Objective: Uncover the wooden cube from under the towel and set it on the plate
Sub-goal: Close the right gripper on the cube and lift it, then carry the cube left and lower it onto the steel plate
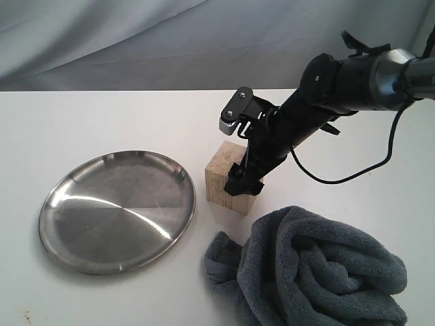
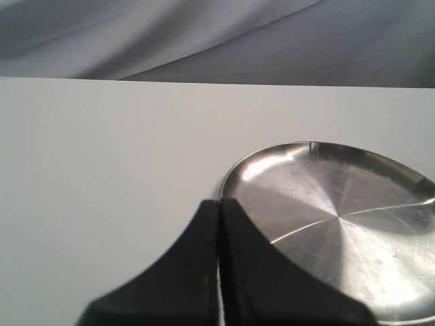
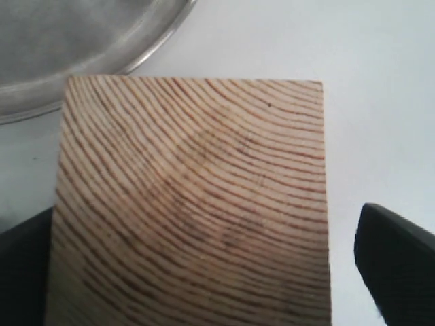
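Observation:
The wooden cube [image 1: 221, 178] stands uncovered on the white table, just right of the steel plate [image 1: 115, 210]. The blue-grey towel [image 1: 312, 272] lies bunched in a heap in front of and to the right of the cube. My right gripper [image 1: 243, 183] reaches down over the cube, open, one finger on each side. In the right wrist view the cube's grained top [image 3: 190, 204] fills the space between the fingers [image 3: 397, 265], with a strip of table showing beside one finger. My left gripper [image 2: 219, 204] is shut and empty, held well above the table.
A grey cloth backdrop [image 1: 170, 41] hangs behind the table's far edge. The right arm's black cable [image 1: 353, 173] loops over the table behind the towel. Bare white tabletop [image 1: 102, 122] lies behind and left of the plate.

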{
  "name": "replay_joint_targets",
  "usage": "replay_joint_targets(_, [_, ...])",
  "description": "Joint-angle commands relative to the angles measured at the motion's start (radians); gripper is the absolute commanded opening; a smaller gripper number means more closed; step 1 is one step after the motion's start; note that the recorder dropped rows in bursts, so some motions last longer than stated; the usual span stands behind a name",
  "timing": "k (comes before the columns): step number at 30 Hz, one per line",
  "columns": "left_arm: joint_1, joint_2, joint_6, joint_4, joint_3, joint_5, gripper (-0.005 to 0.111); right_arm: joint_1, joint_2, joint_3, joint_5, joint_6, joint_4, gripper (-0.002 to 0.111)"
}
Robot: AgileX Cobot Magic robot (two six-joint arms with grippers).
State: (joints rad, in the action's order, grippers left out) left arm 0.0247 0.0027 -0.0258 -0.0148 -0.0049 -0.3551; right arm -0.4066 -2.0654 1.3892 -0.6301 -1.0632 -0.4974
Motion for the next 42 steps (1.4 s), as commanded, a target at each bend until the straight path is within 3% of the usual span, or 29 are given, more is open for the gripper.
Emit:
replay_joint_targets(1, [-0.001, -0.003, 0.001, 0.0, 0.005, 0.01, 0.0, -0.003, 0.002, 0.005, 0.019, -0.006, -0.01, 0.084])
replay_joint_targets(4, [-0.001, -0.003, 0.001, 0.0, 0.005, 0.01, 0.0, -0.003, 0.002, 0.005, 0.017, -0.006, -0.01, 0.064])
replay_joint_targets(8, [-0.001, -0.003, 0.001, 0.0, 0.005, 0.01, 0.0, -0.003, 0.002, 0.005, 0.017, -0.033, -0.01, 0.018])
replay_joint_targets(10, [-0.001, -0.003, 0.001, 0.0, 0.005, 0.01, 0.0, -0.003, 0.009, 0.005, 0.017, -0.033, -0.01, 0.002])
replay_joint_targets(27, [-0.001, -0.003, 0.001, 0.0, 0.005, 0.01, 0.0, -0.019, 0.293, 0.005, -0.044, -0.063, -0.253, 0.0])
replay_joint_targets(35, [-0.001, -0.003, 0.001, 0.0, 0.005, 0.01, 0.0, -0.19, 0.318, 0.005, -0.05, -0.144, -0.306, 0.0])
replay_joint_targets(42, [-0.001, -0.003, 0.001, 0.0, 0.005, 0.01, 0.0, -0.345, 0.254, 0.005, 0.214, -0.185, -0.298, 0.0])
